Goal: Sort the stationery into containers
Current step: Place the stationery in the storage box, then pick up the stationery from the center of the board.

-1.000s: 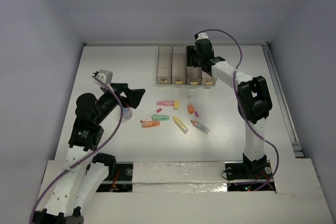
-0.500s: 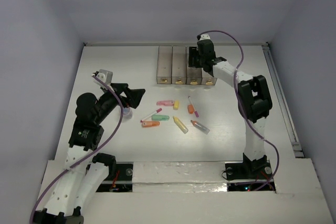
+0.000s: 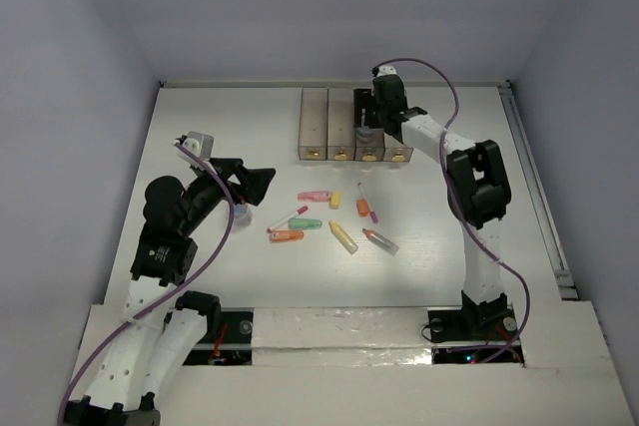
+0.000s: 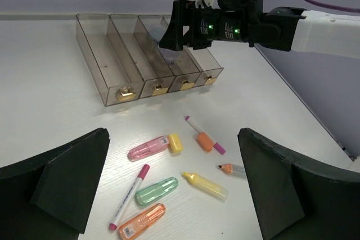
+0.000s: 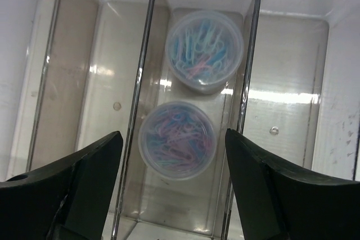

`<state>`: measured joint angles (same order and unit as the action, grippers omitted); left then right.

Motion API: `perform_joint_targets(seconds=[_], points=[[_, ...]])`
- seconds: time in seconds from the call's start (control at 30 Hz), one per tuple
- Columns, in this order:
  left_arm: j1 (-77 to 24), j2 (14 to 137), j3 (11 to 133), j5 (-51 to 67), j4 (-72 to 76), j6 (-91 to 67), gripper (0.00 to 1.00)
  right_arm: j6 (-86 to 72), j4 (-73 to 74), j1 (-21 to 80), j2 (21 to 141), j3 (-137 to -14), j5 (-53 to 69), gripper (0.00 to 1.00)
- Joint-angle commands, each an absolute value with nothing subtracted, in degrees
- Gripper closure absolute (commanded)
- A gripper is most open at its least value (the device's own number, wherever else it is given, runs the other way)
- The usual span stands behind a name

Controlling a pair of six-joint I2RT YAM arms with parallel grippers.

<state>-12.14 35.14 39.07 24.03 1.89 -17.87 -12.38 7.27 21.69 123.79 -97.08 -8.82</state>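
Over the far row of four joined bins [image 4: 95, 49]: right gripper [image 5: 173, 139], above the third bin from the left in the top view, fingers [image 5: 84, 189] spread wide with nothing between them. Directly beneath, on the floor of that bin, two round clear tubs of coloured clips, one behind the other, close but not touching: upper tub [image 5: 204, 49] mostly bluish, lower tub [image 5: 179, 141] pinkish-purple. Over the left half of the table [image 3: 200, 127]: left gripper [image 4: 173, 139], raised, facing the bins, fingers far apart and holding nothing. Loose on the table between the arms and the bins, well apart from the bins, a scatter of stationery: pink marker [image 4: 147, 148] with a short yellow piece [image 4: 175, 143] just beside its end; thin pen [image 4: 130, 196], white with a pink cap; green marker [image 4: 156, 190] near it; orange marker [image 4: 142, 220] nearest the left arm; yellow marker [image 4: 203, 185] in the middle; second thin pen [image 4: 194, 125] lying slantwise, with an orange piece [image 4: 205, 143] touching it; grey marker [image 4: 232, 169] with an orange tip, furthest right.
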Motion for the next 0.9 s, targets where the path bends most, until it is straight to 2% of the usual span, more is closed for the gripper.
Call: perform_joint_targets(seconds=[0.0,0.17,0.33,0.47,0.6,0.87], points=[[-11.78,34.81,38.94,25.31,5.1,-18.02,0.01,-11.34,5.19,21.18,122.08,-100.55,-8.35,0.2],[-11.78,34.54,38.94,25.23,5.1,-18.02,0.01,-11.25,4.05,21.18,117.52,-97.74,-5.63,0.19],[-11.25,33.84,39.11,25.14,5.27,-18.11,0.01,-11.87,2.81,24.51,110.93,-91.77,2.09,0.17],[-10.72,33.22,39.29,24.7,5.27,-18.02,0.01,-10.81,2.03,32.66,108.73,-89.13,6.32,0.1],[-9.58,32.26,39.99,23.21,4.75,-17.75,0.01,-11.07,0.62,40.22,108.02,-87.28,12.28,0.08],[-7.91,28.13,42.45,12.75,2.9,-18.63,0.01,-12.93,-10.99,50.88,110.29,-81.82,25.31,0.07]])
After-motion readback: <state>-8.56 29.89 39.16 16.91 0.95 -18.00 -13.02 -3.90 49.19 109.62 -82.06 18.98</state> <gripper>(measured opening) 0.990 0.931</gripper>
